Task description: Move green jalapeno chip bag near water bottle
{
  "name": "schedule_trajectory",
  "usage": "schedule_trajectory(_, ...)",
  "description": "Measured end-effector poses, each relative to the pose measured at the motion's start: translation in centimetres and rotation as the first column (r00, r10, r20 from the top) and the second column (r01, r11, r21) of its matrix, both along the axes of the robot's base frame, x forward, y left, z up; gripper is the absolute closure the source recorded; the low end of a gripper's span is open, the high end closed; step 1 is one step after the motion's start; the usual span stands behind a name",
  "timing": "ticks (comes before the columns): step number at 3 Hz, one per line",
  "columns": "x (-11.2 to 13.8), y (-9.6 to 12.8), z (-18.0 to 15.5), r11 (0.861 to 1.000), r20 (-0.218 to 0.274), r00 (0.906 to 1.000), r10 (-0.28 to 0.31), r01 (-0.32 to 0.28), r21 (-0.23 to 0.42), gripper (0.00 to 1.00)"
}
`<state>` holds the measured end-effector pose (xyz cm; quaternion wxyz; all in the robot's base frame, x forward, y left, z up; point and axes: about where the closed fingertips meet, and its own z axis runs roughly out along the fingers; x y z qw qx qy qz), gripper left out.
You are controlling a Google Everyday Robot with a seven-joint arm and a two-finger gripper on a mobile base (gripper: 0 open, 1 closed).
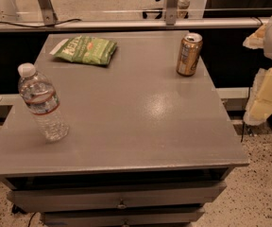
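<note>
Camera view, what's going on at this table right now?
Nothing is being handled yet. The gripper hangs off the table's right edge, touching nothing. The green jalapeno chip bag lies flat at the far left, the water bottle stands near the front left, apart from it, and a gold can stands far right.

Green bag (85, 49), cream claw (264, 86) at right

Grey bench (140, 122) with drawers (79, 196) stands on speckled floor (263, 174); a metal rail (126, 25) runs behind. The hand (264, 91) hangs at the right edge.
</note>
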<state>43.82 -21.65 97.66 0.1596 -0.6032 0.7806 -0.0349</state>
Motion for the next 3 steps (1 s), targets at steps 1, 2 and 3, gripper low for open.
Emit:
schedule_trajectory(1,0.0,0.0,0.0,1.000,0.000,1.0000,0.000,0.000,0.000,0.00)
schedule_trajectory(2,0.4,0.7,0.3,1.000,0.021,0.9996,0.019,-0.019,0.004,0.00)
schedule_trajectory(3,3.6,5.1,1.5,0.992,0.100,0.9879,0.118,-0.122,0.031,0.00)
